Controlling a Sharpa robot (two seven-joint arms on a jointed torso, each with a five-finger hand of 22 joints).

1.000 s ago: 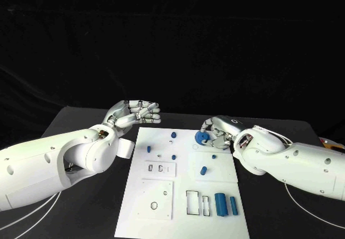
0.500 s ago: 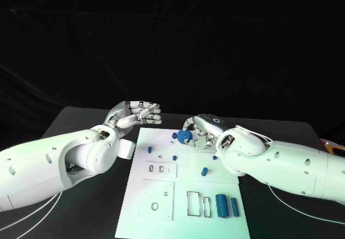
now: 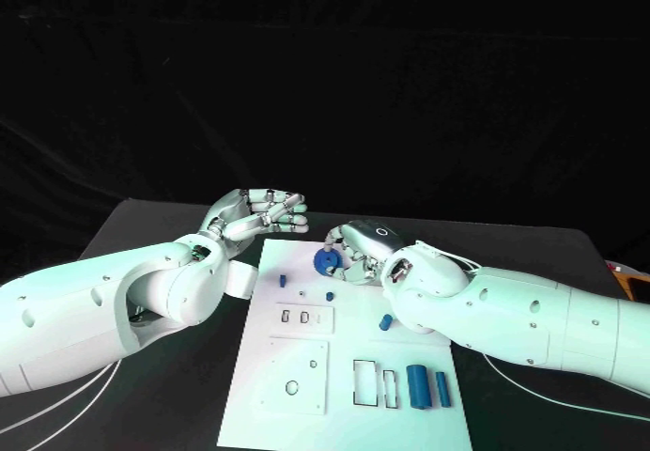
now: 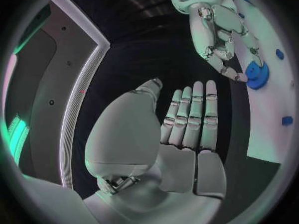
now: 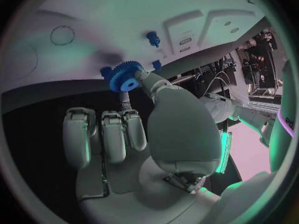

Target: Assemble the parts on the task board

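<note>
The white task board (image 3: 305,362) lies in the middle of the black table. My right hand (image 3: 359,246) hovers over the board's far end and pinches a blue gear (image 3: 328,260) between thumb and finger; the right wrist view shows the gear (image 5: 126,78) close above the board (image 5: 93,15). The left wrist view shows the right hand (image 4: 218,30) holding the gear (image 4: 256,74) too. My left hand (image 3: 260,216) is held above the table just off the board's far left corner, fingers nearly straight with nothing in them. Small blue pegs (image 3: 282,280) (image 3: 330,296) stand on the board.
Two blue cylinders (image 3: 417,386) (image 3: 441,388) lie at the board's near right, beside rectangular cut-outs (image 3: 363,383). Another blue piece (image 3: 385,322) lies mid-board. An orange object (image 3: 626,275) sits at the table's right edge.
My right hand has carried the blue gear leftward across the board's far end, toward my left hand. The left hand has stayed put.
</note>
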